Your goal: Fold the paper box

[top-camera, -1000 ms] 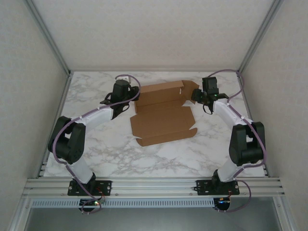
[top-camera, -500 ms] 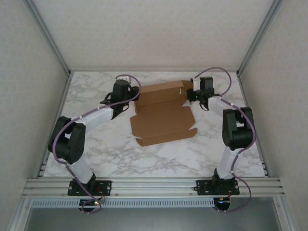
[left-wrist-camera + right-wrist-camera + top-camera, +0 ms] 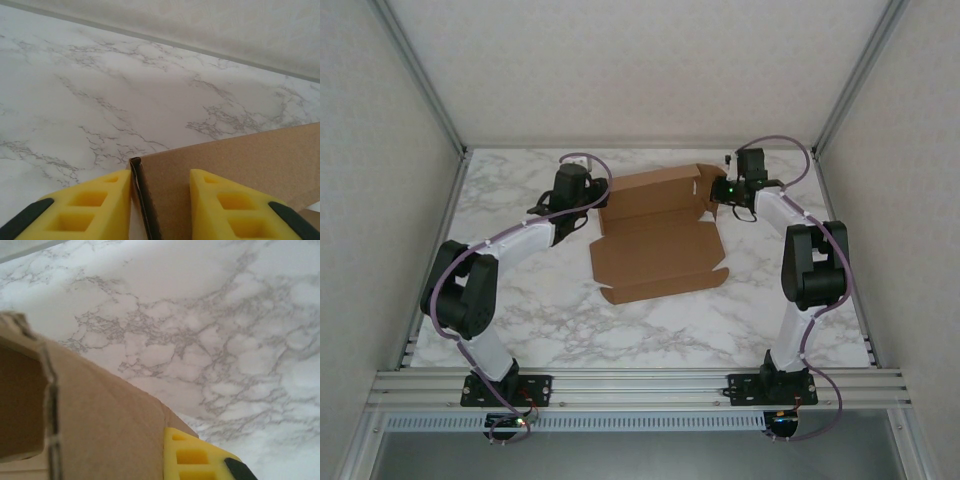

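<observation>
Right claw (image 3: 717,191): clenched on far-right flap of box (image 3: 660,250). Left claw (image 3: 161,176): parted, astride far-left corner, not pinching. Box: mid-table (image 3: 520,310), mostly flat, far panel lifted. Risks: flap likely to tear or crease off its score if pulled askew; sheet likely to slide, left side unheld.

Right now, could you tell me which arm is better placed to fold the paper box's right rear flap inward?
Right, probably. The right gripper is shut on that flap of the paper box, so it could swing it in directly. The left gripper stands open astride the opposite rear corner.
</observation>
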Tool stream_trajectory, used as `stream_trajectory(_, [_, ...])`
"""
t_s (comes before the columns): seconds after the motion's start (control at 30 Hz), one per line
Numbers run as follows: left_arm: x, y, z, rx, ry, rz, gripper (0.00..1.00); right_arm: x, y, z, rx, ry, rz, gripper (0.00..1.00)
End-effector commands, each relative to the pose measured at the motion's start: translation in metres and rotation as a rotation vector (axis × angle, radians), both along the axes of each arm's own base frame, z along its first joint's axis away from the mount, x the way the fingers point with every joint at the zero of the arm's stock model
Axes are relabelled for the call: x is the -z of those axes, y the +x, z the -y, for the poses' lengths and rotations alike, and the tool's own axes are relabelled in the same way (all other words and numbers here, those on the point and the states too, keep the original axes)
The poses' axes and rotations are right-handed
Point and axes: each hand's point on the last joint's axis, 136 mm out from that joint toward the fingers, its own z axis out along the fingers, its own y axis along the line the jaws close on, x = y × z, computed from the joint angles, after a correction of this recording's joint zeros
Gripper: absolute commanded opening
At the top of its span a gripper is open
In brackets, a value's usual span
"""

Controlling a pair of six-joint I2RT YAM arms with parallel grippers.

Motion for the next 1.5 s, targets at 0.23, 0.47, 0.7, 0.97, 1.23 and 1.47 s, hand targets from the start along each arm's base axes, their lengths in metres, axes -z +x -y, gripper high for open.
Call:
stream_trajectory(0.23, [0.037, -0.013, 0.0, 0.02, 0.023, -0.118, 0.33, -0.001, -0.012, -0.02, 0.224, 0.279, -0.236, 0.09])
stream_trajectory(0.47, [0.035, -0.016, -0.002, 0.015, 0.037, -0.116, 0.33, -0.001, -0.032, -0.031, 0.209, 0.227, -0.147, 0.07])
stream_trajectory(0.7, [0.031, -0.02, -0.005, 0.002, 0.042, -0.108, 0.31, 0.002, -0.063, -0.032, 0.188, 0.148, 0.041, 0.04])
stream_trajectory(0.97, [0.033, -0.027, -0.006, -0.002, 0.056, -0.112, 0.27, 0.018, -0.092, -0.045, 0.205, 0.185, 0.055, 0.09])
stream_trajectory(1.23, [0.038, -0.033, -0.017, -0.034, 0.172, -0.125, 0.24, 0.021, -0.112, -0.037, 0.106, 0.023, 0.139, 0.23])
stream_trajectory(1.47, [0.047, -0.035, -0.022, -0.042, 0.244, -0.141, 0.24, 0.015, -0.112, -0.04, 0.032, -0.032, 0.147, 0.35])
